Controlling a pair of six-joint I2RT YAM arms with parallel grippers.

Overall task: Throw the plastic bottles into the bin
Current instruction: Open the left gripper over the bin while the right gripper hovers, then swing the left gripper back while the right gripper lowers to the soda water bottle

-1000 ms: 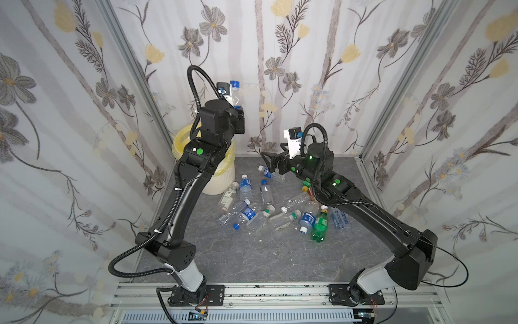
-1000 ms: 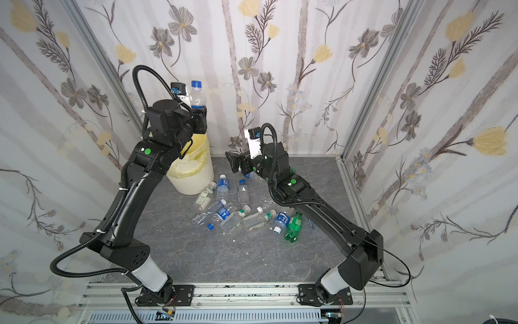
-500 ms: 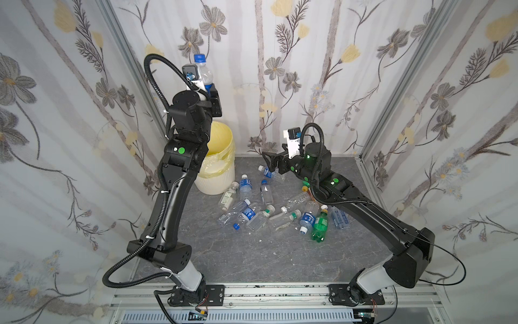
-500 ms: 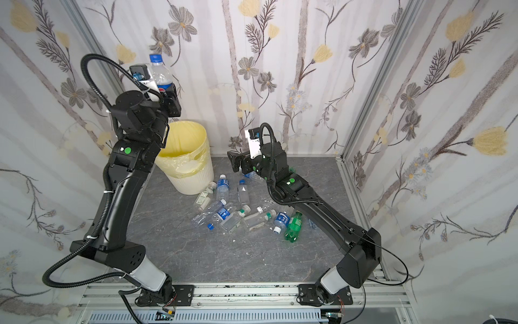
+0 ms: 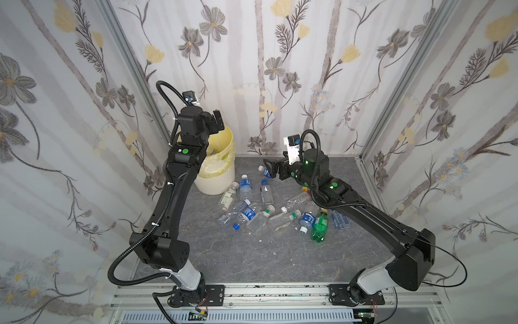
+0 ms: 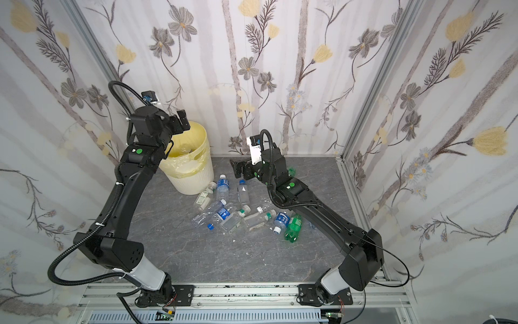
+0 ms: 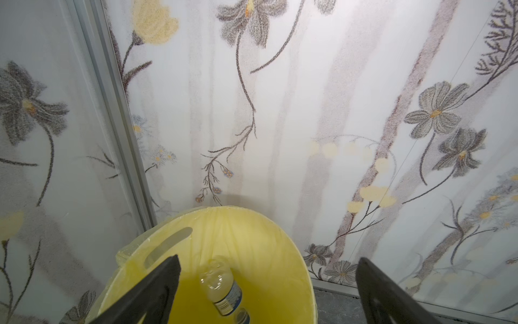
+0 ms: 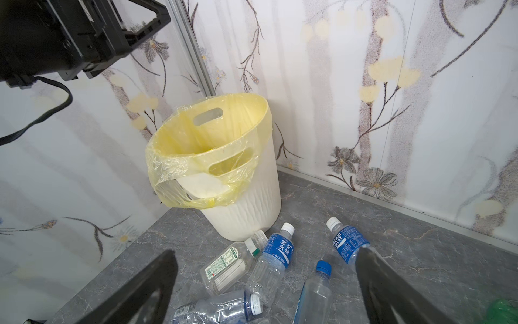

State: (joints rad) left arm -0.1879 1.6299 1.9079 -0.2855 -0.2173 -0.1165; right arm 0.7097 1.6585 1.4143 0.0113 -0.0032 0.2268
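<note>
The bin [image 5: 220, 182] [image 6: 196, 182], cream-white with a yellow liner, stands in the back left corner. My left gripper [image 5: 217, 123] [image 6: 182, 122] [image 7: 267, 259] hangs open above its mouth, nothing between the fingers. One clear blue-labelled plastic bottle [image 7: 221, 289] lies inside the bin [image 7: 252, 216]. Several more plastic bottles [image 5: 263, 213] [image 6: 235, 216] lie on the grey floor, among them a green one [image 5: 319, 227] [image 6: 293, 227]. My right gripper [image 5: 270, 168] [image 6: 236, 168] [image 8: 267, 252] stands open above the floor bottles, facing the bin [image 8: 252, 207]. A blue-labelled bottle [image 8: 277, 252] lies below it.
Floral walls close in on three sides, with aluminium corner posts [image 5: 134, 73] behind the bin. The left arm's wrist [image 8: 70, 33] hangs over the bin. A rail [image 5: 266, 291] runs along the front edge. Small white scraps [image 5: 260, 240] lie on the floor.
The left gripper carried a bottle high, came down over the bin and opened; the bottle left its fingers and now lies in the bin. The right arm has barely moved.
</note>
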